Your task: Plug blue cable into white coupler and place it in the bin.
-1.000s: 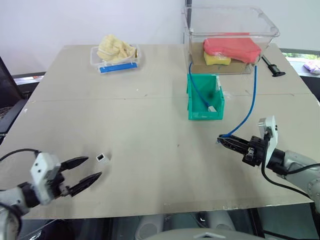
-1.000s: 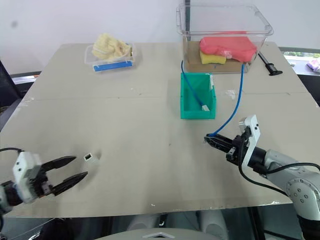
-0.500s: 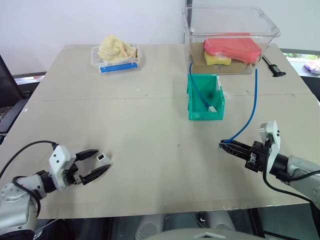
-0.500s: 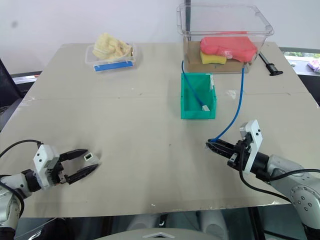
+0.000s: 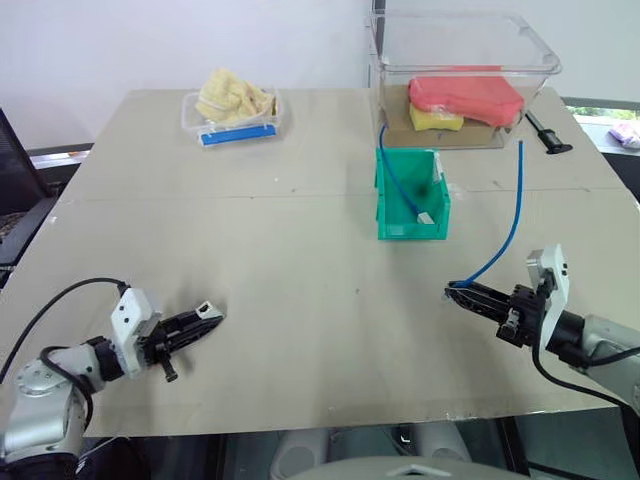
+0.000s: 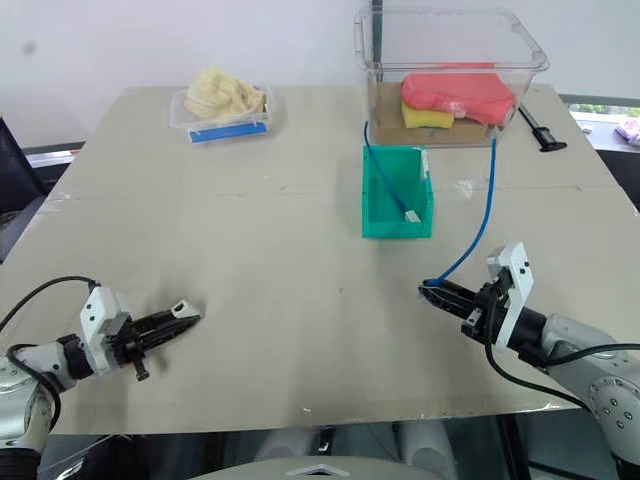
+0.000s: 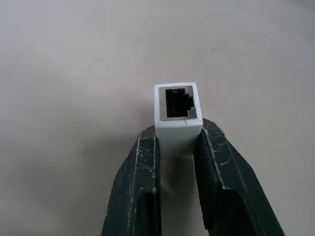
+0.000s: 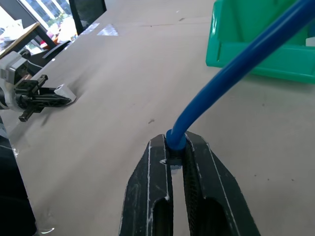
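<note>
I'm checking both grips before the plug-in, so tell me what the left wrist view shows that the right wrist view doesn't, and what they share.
Left wrist view alone: the white coupler's dark socket faces the camera, and the two black fingers of the left gripper press its sides.

Right wrist view alone: the right gripper is shut on the blue cable near its plug end; the cable rises in front of the green bin.

Shared: the beige table, plus the coupler and left gripper, seen small and from outside in the right wrist view.

Bright, even light with soft shadows on the surface (image 5: 300, 260); head views sharp (wrist-view backgrounds blur).
</note>
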